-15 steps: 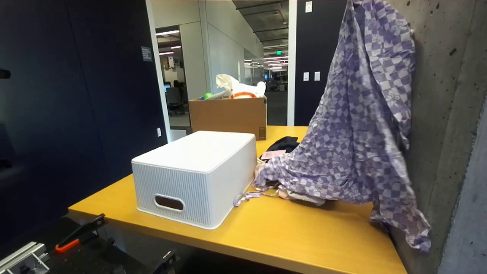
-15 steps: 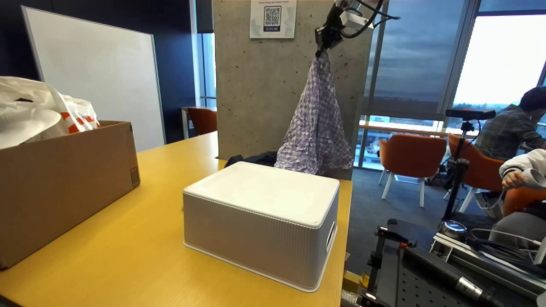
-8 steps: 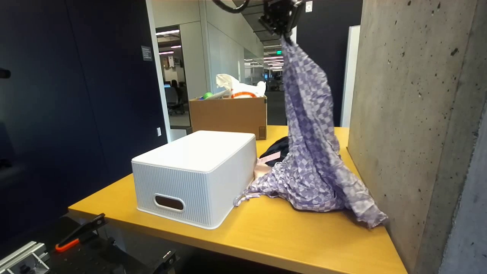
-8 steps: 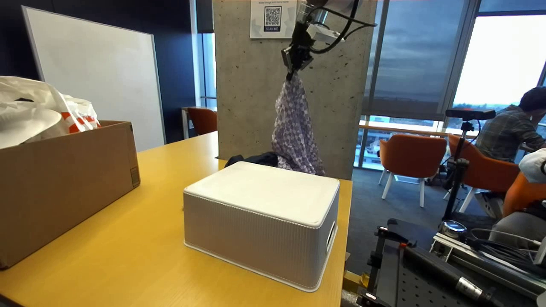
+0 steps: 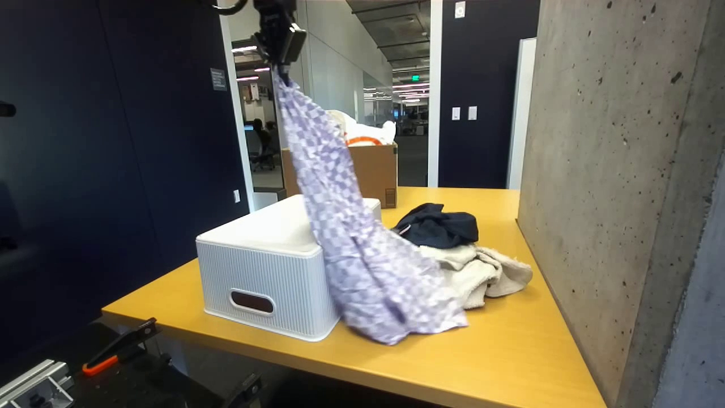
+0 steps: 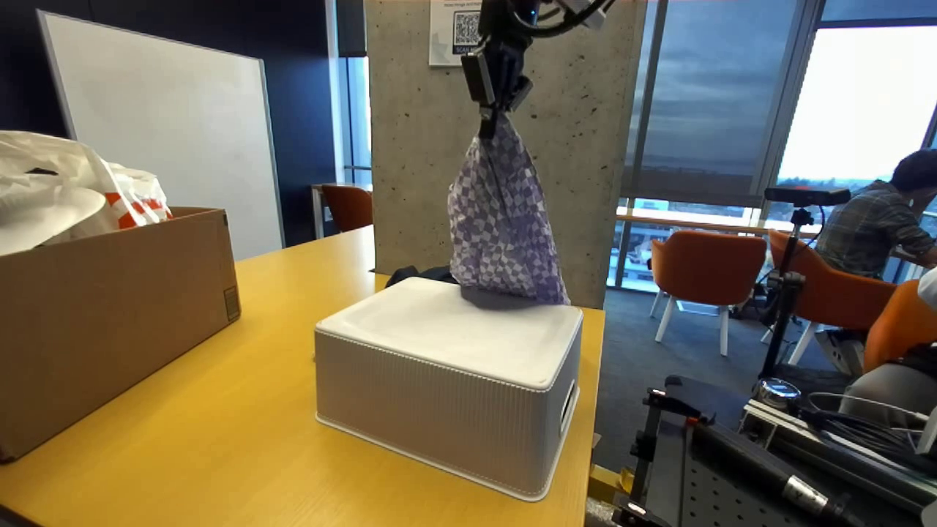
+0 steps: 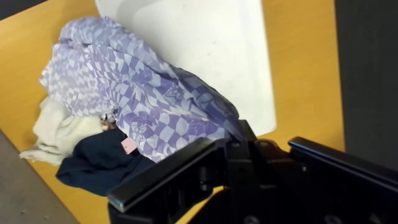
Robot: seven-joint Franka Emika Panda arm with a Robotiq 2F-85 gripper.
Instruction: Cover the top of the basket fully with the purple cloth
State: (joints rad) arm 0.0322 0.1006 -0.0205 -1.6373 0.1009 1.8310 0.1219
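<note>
Tool, black two-fingered, clamps one end of purple-and-white checked fabric cloth hanging toward 10 o'clock in wrist view, while white ribbed rectangular basket, top mostly bare, lies at 11, where next pull probably must spread it.

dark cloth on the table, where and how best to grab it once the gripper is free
Probably by a raised fold near the top of the dark cloth, coming straight down: it lies in a crumpled heap, so a fold there should pinch easily. Lower down, the cream cloth lies against it and might get caught. The gripper holds the purple cloth.
</note>
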